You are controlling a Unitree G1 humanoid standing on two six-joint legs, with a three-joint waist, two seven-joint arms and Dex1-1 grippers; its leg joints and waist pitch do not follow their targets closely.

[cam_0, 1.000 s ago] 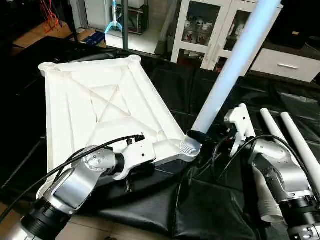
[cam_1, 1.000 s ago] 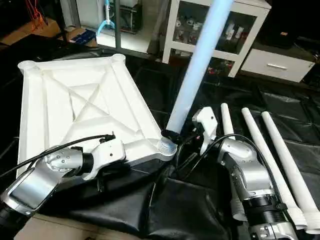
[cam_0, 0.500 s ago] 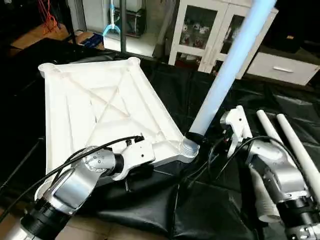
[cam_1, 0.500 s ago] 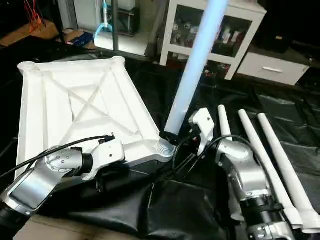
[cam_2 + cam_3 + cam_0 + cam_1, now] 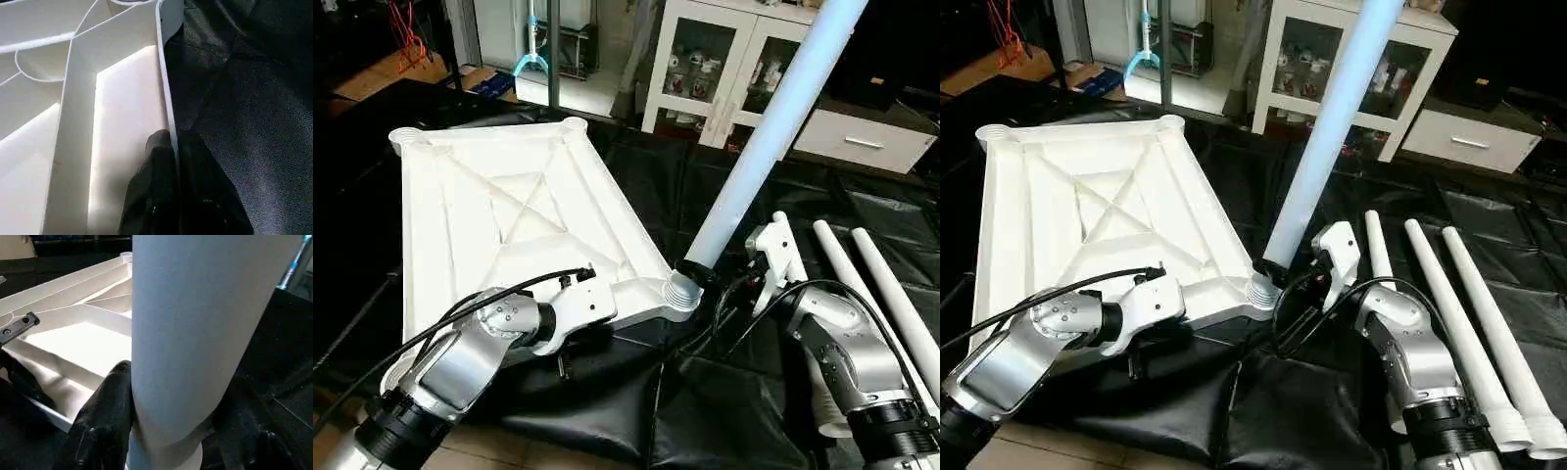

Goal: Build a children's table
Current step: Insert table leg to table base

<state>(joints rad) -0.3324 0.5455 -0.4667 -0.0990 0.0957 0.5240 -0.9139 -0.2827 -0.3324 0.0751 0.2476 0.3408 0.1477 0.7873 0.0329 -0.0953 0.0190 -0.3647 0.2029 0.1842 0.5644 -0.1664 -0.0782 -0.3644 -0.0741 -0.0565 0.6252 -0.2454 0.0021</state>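
The white tabletop (image 5: 509,206) lies upside down on the black cover, its X-ribs facing up. My left gripper (image 5: 168,147) is shut on the tabletop's near rim, one black finger (image 5: 151,196) inside the rim and the other outside. A long white leg (image 5: 764,137) stands in the near right corner socket (image 5: 680,291), leaning up and to the right. My right gripper (image 5: 707,277) is shut around the leg's base just above the socket, with its black fingers (image 5: 102,421) on both sides of the tube.
Three loose white legs (image 5: 1454,318) lie side by side on the black cover (image 5: 705,411), under and to the right of my right arm. A white glass-door cabinet (image 5: 724,59) and a drawer unit (image 5: 862,147) stand behind the work surface.
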